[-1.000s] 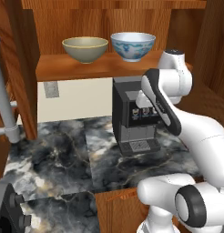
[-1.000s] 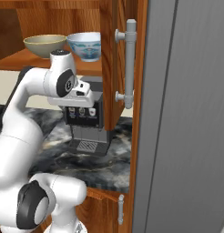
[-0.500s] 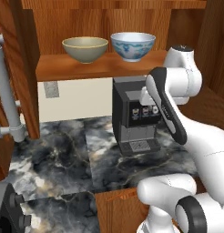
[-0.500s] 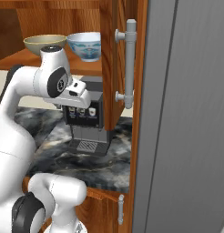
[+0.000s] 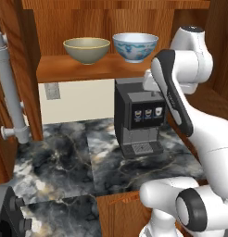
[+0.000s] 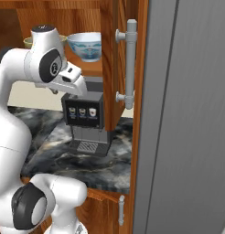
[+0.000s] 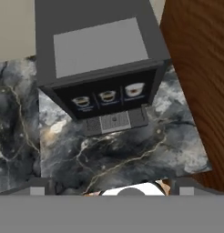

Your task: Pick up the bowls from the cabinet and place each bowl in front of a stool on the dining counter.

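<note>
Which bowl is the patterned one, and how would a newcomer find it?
Look inside the open wooden cabinet above the coffee machine. Two bowls sit side by side on its shelf. The patterned bowl is the right one, white with blue-teal markings, unlike the plain olive-beige bowl beside it.

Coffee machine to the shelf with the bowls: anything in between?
Only my gripper. In the left base view the coffee machine stands just under the cabinet shelf, only bare cream wall behind the gap.

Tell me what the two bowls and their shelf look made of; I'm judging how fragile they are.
Olive-beige bowl: probably matte glazed stoneware, dull with a pale rim. Patterned bowl: likely glossy porcelain, white with a blue-teal painted pattern. Shelf: reddish-brown wood with visible grain, satin finish. Being rendered, these are guesses from looks.
</note>
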Controlling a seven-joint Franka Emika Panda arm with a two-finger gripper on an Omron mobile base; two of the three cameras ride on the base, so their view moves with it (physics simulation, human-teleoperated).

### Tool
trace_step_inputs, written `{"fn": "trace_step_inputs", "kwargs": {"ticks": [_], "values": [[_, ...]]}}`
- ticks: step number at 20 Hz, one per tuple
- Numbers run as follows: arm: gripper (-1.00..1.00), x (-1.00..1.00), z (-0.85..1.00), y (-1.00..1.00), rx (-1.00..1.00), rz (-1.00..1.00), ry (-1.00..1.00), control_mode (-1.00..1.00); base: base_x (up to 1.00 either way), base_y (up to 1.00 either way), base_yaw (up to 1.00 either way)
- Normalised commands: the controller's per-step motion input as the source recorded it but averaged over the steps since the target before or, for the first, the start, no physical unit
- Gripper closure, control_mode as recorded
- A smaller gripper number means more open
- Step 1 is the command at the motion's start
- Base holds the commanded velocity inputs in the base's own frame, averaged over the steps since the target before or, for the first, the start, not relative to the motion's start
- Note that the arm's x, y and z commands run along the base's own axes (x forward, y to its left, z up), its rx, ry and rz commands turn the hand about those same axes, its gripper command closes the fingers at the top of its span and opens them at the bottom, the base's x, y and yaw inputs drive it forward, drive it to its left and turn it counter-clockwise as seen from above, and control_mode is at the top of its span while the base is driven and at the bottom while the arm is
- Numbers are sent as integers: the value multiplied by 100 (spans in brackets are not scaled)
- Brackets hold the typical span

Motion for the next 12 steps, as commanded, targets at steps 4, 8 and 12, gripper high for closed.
{"fn": "trace_step_inputs", "kwargs": {"ticks": [4,8,12], "values": [[-100,-1,47,0,10,-19,-4,-100,0,0,0],[-100,-10,28,0,18,-26,-4,-100,0,0,0],[-100,-13,16,0,16,-32,-1,-100,0,0,0]]}}
